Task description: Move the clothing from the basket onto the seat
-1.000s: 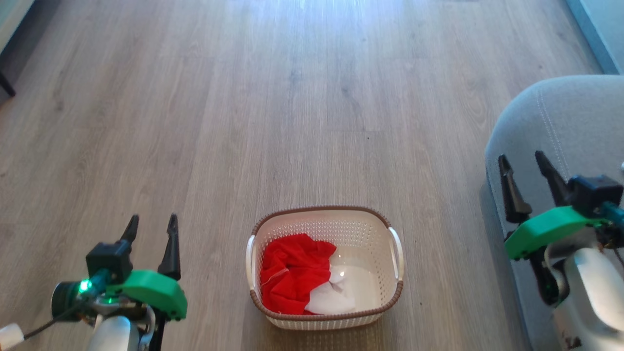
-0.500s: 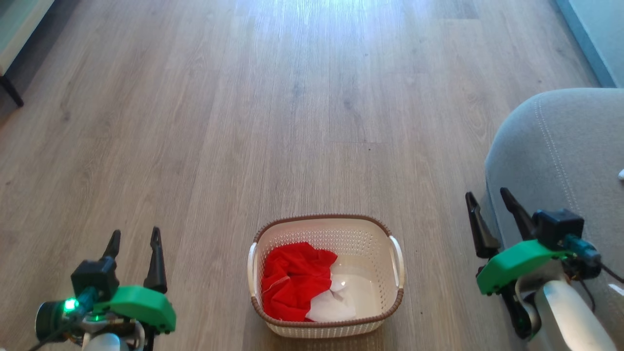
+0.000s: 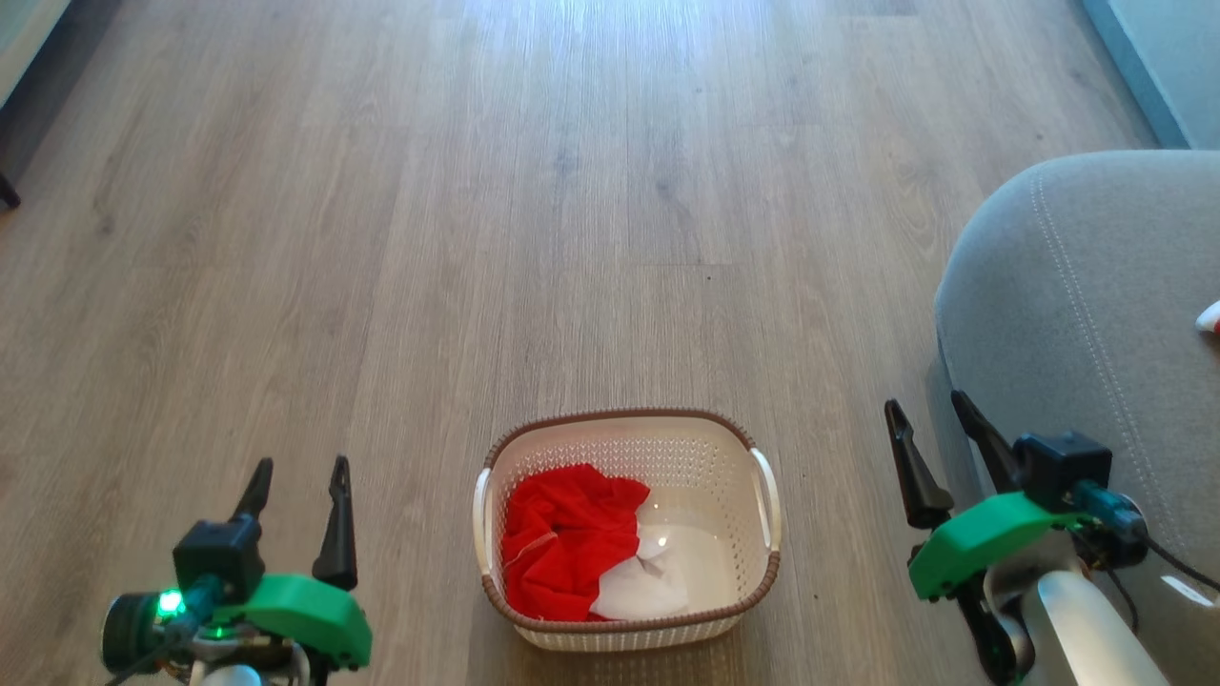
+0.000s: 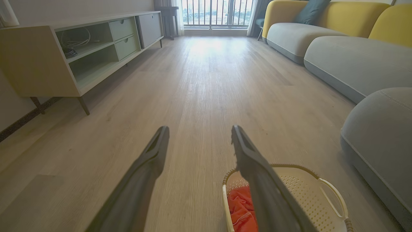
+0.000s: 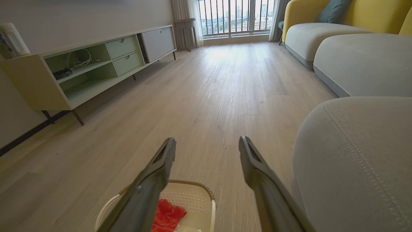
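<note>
The cream basket (image 3: 734, 438) with a brown rim stands on the wooden floor at the bottom centre of the head view. Red clothing (image 3: 562, 538) with a white patch (image 3: 639, 591) fills its left half. The grey seat (image 3: 1077, 286) rises at the right edge, with pale stitching across it. My left gripper (image 3: 297, 469) hangs open to the left of the basket, above the floor. Just off the seat's near corner, my right gripper (image 3: 929, 405) is open too. The left wrist view catches the basket (image 4: 309, 190) and red cloth (image 4: 241, 209) low right; the right wrist view has the basket (image 5: 190, 196) below its fingers.
A small white and red scrap (image 3: 1209, 316) lies on the seat at the right edge. A low cabinet (image 4: 64, 54) on thin legs lines the left wall. More grey and yellow sofa sections (image 4: 338, 48) run along the right. Wide wooden floor (image 3: 572, 238) stretches ahead.
My right gripper has come down and to the left, from over the seat to beside its corner. The camera has shifted a little; the basket and clothing lie as before.
</note>
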